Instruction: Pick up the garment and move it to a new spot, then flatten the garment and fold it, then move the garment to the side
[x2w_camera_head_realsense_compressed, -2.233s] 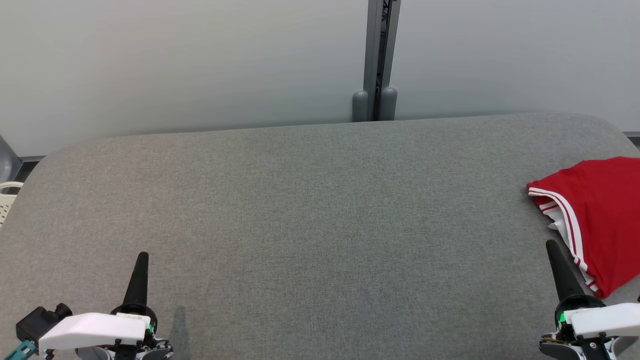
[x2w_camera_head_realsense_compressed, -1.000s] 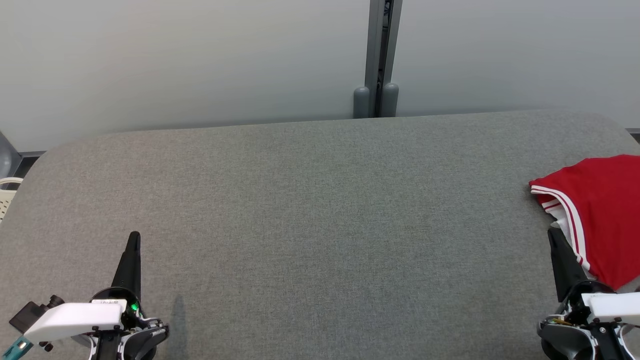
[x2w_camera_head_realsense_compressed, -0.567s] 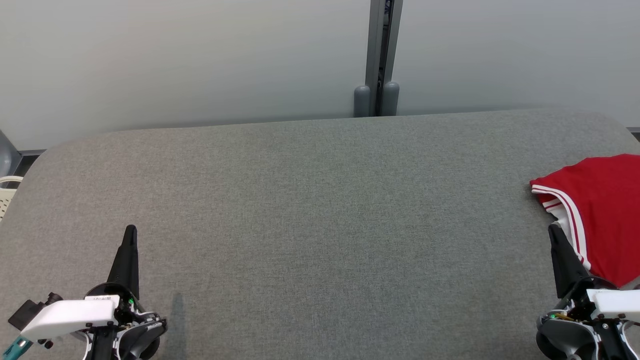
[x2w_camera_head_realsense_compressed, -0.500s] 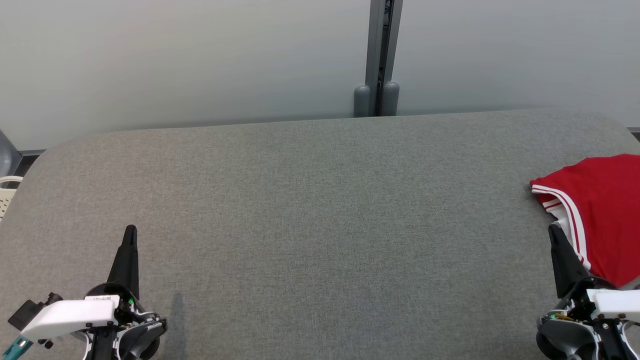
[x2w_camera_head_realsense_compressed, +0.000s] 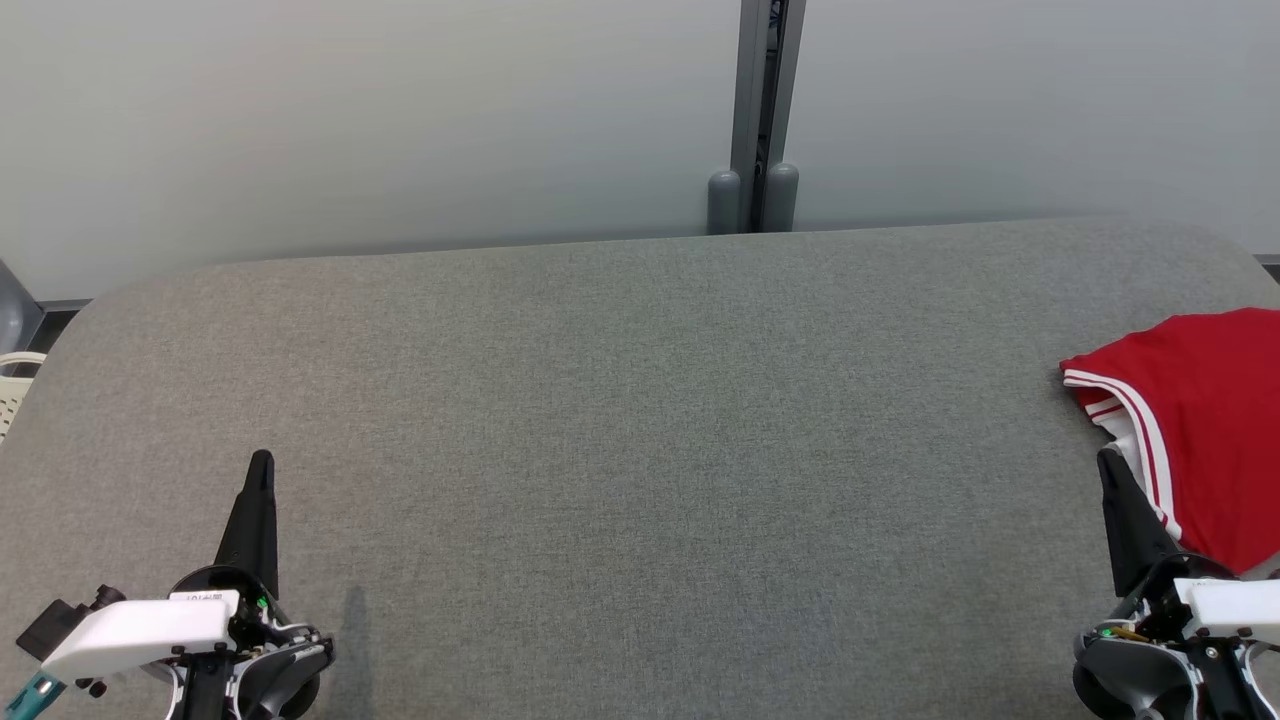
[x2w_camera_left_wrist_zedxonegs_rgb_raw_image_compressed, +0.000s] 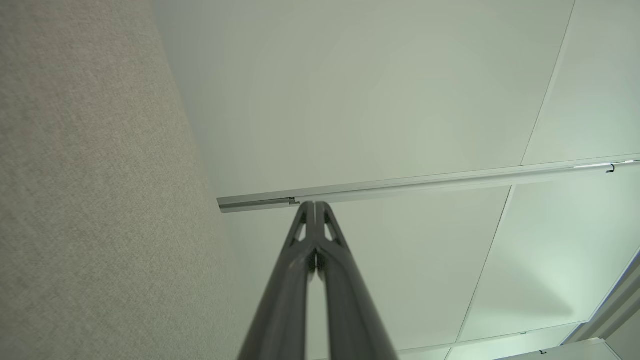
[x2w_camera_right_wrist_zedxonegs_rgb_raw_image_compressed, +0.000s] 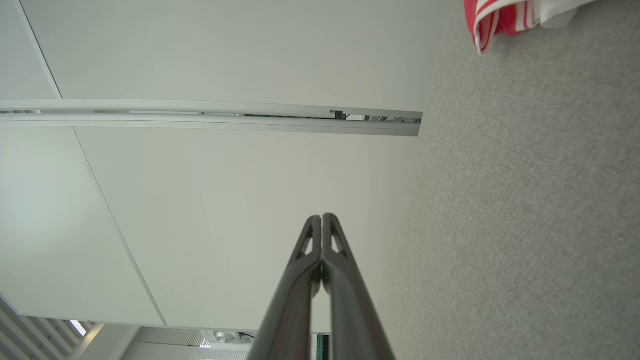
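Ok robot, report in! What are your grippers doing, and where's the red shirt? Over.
Left gripper shut, empty. Right gripper shut, empty, beside the garment. Red garment lying at the table's right end, not held. Nothing in the way.

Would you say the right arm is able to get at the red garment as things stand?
Probably yes: the garment lies close beside the shut right gripper, with nothing between them.

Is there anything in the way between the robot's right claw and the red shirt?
Nothing visible is. The shut right gripper sits just beside the striped edge of the red garment, with bare gray table next to it. Whether the two touch is unclear.
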